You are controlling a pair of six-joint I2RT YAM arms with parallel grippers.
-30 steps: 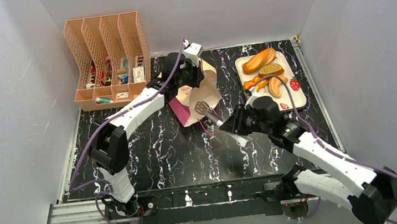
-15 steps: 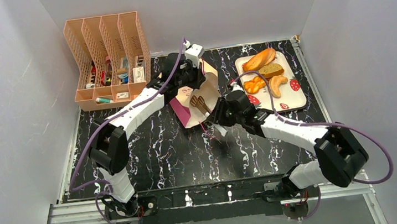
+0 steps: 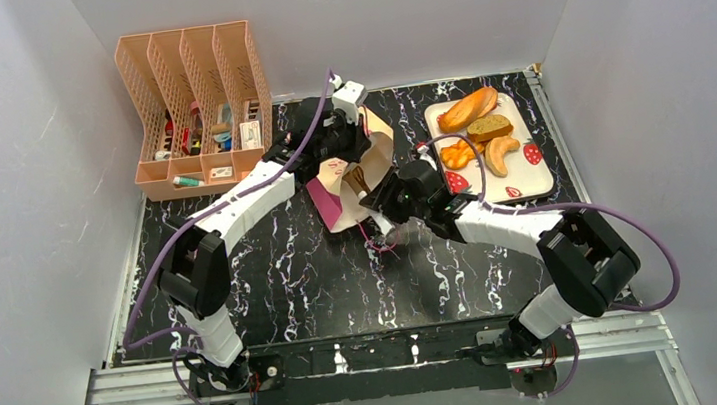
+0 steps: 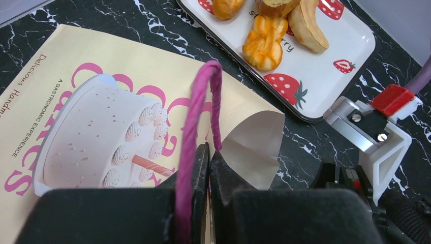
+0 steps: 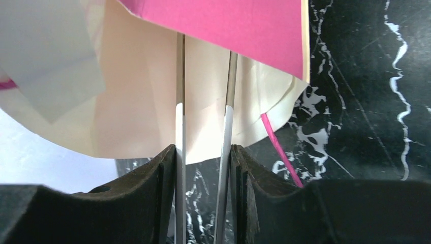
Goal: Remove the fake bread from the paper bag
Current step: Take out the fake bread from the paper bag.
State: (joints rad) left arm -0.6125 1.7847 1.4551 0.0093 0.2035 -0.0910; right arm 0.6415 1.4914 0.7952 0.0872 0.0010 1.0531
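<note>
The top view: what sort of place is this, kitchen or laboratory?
Probably a robot test cell, not a kitchen: grey walls enclose a marbled table, the left arm and the right arm are bolted at its near edge, and a file rack and fake bread serve as props.

Bright even light, soft shadows, blurred wrist foregrounds.

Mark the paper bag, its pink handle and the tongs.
paper bag (image 4: 61,66), left wrist view, printed tan face.
pink handle (image 4: 194,117), left wrist view, loop's left strand.
tongs (image 5: 180,127), right wrist view, left metal arm.
</note>
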